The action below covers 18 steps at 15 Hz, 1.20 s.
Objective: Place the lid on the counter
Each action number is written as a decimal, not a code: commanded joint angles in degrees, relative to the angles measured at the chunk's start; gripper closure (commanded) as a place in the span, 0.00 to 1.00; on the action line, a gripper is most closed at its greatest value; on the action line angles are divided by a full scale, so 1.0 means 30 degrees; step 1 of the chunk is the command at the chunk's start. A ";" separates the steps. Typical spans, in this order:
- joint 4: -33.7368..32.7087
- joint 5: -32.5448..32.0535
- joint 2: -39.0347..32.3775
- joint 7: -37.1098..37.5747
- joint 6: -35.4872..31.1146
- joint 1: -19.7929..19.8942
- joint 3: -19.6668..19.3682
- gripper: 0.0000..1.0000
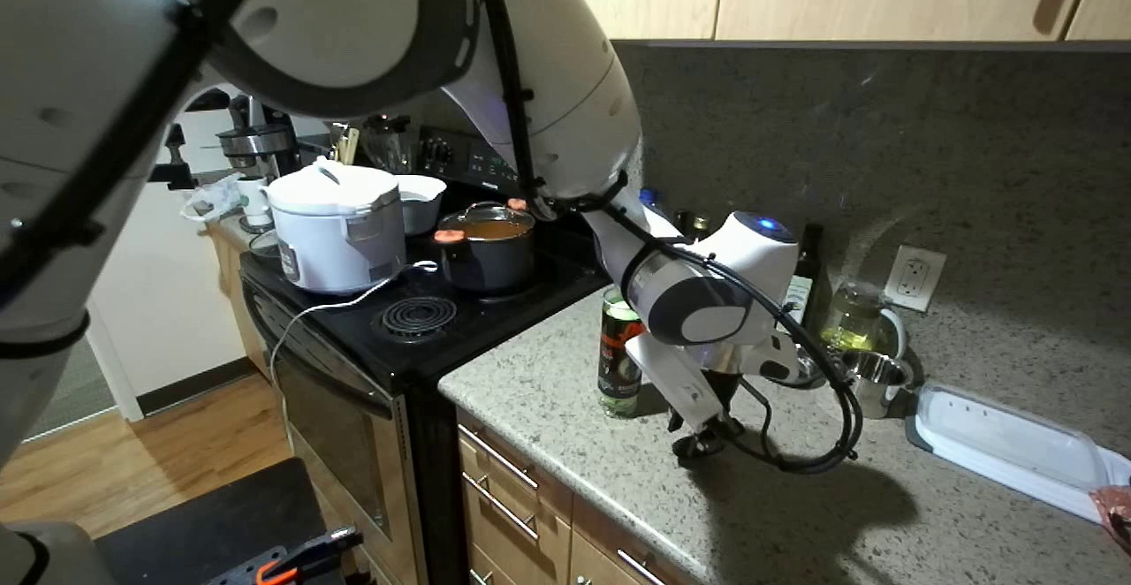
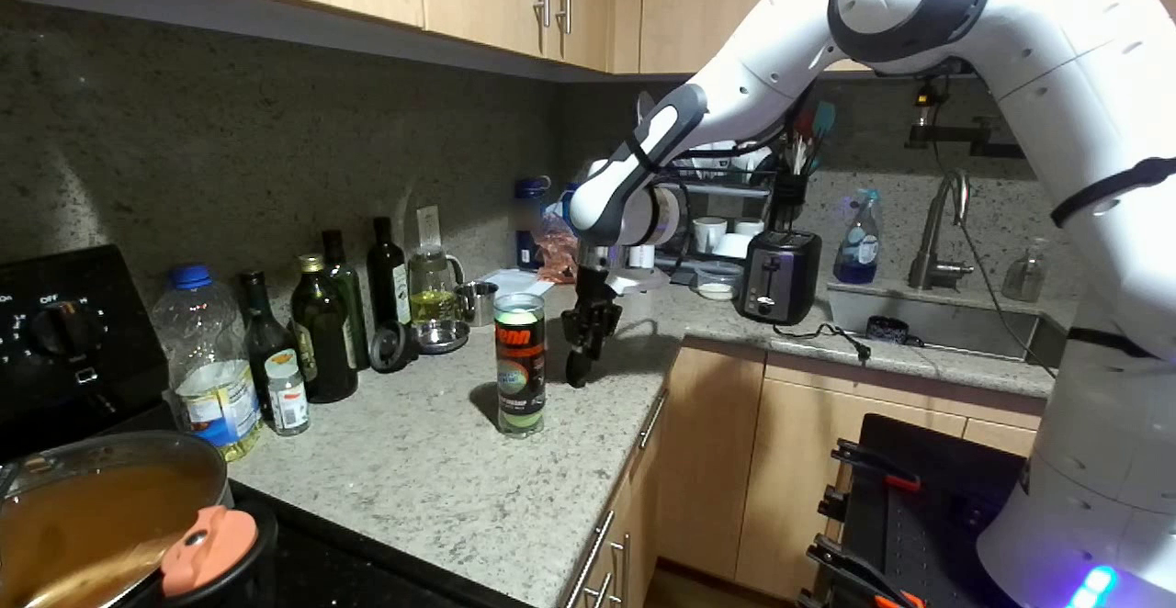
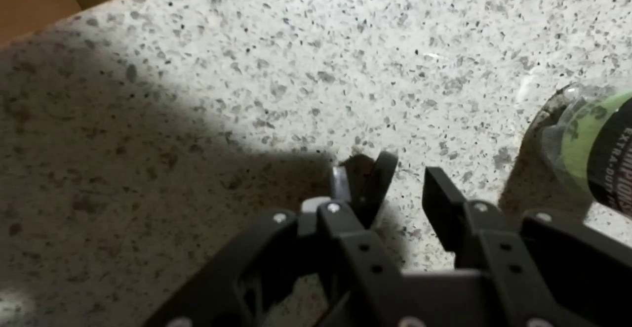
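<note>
Lid (image 2: 577, 369) of black colour is at the tip of the tool (image 3: 407, 188), very low, close to the speckled desk (image 3: 296, 95). It is tilted, more on its edge than flat. Whether its lower edge touches the desk, these views do not let one tell. In the wrist view the fingers (image 3: 444, 203) of the tool are spread moderately apart, and the lid appears as a narrow dark shape beside the finger at the left of that view. Between this shape and the finger at the right there is a gap, and the desk is visible through it, so the lid is not pressed from both sides. If it touches the left finger is hard to say, since that place is very dark.

A can (image 2: 521, 369) with green balls stands upright near the tool, apart from it. In an exterior view, several dark bottles (image 2: 323, 351) stand at the back of the desk, and also a glass jug (image 2: 434, 291) with yellow liquid, a metal cup (image 2: 477, 303) and a shallow metal bowl (image 2: 442, 337). A black toaster (image 2: 781, 275) stands near the sink (image 2: 969, 323). In an exterior view, the black stove (image 1: 393, 360) is beside the end of the desk and carries a big white cooker (image 1: 340, 245) and a dark pot (image 1: 488, 267) with orange handles.
</note>
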<state>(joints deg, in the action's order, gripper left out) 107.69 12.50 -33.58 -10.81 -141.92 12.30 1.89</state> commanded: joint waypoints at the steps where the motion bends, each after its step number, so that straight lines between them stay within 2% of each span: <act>1: -0.0586 -0.0333 0.0009 0.0653 0.1082 -0.0288 -0.0417 0.48; 3: -0.0733 -0.0568 0.0153 0.0812 0.1374 -0.0402 -0.0590 0.47; 8: -0.1486 -0.1208 0.0037 0.1643 0.2489 -0.0793 -0.1131 0.51; 13: -0.1904 -0.1523 0.0036 0.1840 0.3346 -0.0973 -0.1226 0.48; 18: -0.2040 -0.2497 0.1084 0.1380 0.3375 -0.1882 -0.0938 0.44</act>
<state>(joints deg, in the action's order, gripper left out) 101.70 7.28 -33.36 -7.19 -133.86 8.72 -0.91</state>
